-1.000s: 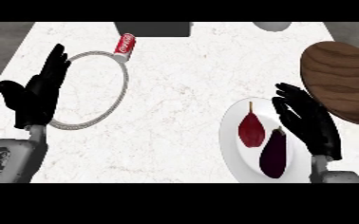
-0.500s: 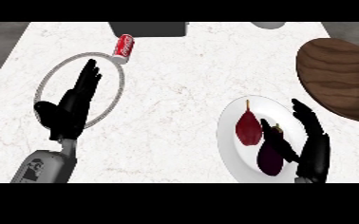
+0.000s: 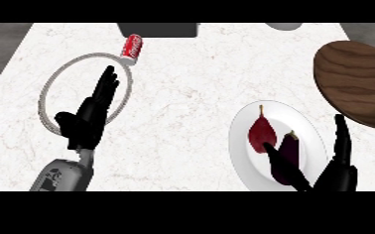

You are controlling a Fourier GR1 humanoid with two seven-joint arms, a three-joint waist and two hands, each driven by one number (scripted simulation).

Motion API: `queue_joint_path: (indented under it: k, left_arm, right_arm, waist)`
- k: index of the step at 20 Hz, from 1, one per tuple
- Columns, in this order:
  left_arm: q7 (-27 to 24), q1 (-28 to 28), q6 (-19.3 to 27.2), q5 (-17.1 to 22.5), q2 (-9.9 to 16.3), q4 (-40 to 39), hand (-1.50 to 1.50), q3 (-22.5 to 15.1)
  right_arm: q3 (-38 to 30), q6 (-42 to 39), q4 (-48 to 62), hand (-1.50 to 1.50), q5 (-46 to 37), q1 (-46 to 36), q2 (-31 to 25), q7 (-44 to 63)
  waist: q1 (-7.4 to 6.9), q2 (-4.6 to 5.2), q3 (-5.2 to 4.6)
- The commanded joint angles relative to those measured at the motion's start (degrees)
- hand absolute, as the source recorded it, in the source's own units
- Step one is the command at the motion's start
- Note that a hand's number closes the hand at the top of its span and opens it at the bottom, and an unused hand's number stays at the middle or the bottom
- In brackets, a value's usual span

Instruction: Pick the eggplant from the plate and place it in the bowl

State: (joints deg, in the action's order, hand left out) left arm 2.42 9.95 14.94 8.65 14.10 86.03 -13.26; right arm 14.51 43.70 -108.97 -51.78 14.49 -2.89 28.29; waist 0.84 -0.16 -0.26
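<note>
**Two hands low over the counter, eggplant on its plate**

Two black hands show, both entering from the counter's near edge. Right hand (image 3: 338, 171), near right corner: thumb and fingers spread apart, straight. The thumb lies across the near end of the dark purple eggplant (image 3: 290, 148); the fingers stand up just past the plate's right rim. Not closed round the eggplant; cannot tell whether the palm touches it.

The eggplant lies on the round white plate (image 3: 243, 129), right of its middle, stem end pointing toward the far edge. Just beside it on the left, a dark red pear-shaped fruit (image 3: 261, 133) with a thin stem pointing away; the two look close to touching.

Beyond the plate, at the counter's right edge, a round dark wooden board (image 3: 350, 79), partly cut off by the view.

Left hand (image 3: 89, 116), left side of the counter: fingers straight and together, pointing toward the far edge, thumb out to the left. It sits over the near right part of a shallow pale bowl with a thin grey rim (image 3: 51, 82), holding nothing.

A red soda can (image 3: 131, 47) lies on its side just beyond the bowl's far rim. Counter (image 3: 190, 89): white marbled stone.
</note>
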Motion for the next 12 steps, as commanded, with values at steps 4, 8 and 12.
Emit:
queue_joint_path:
  k: [4,8,12]
  left_arm:
    - [1.11,0.25,0.36,-1.07,-1.08,1.12,0.00,-0.30]
    - [0.87,-2.55,0.15,-1.65,-1.02,3.73,0.00,-1.11]
    - [0.22,-1.15,-1.56,-1.03,-1.05,1.10,0.00,0.02]
  right_arm:
    - [-2.08,-23.47,-16.28,-1.50,-13.59,-2.75,2.42,23.10]
    - [-6.57,-34.56,-15.39,-1.50,-8.77,-11.26,1.90,33.29]
    - [-7.75,-38.93,-9.77,-1.50,-4.94,-16.09,2.88,39.15]
  waist:
    - [-0.57,0.07,0.12]
    - [-1.40,0.13,0.18]
    - [-1.33,0.31,0.22]
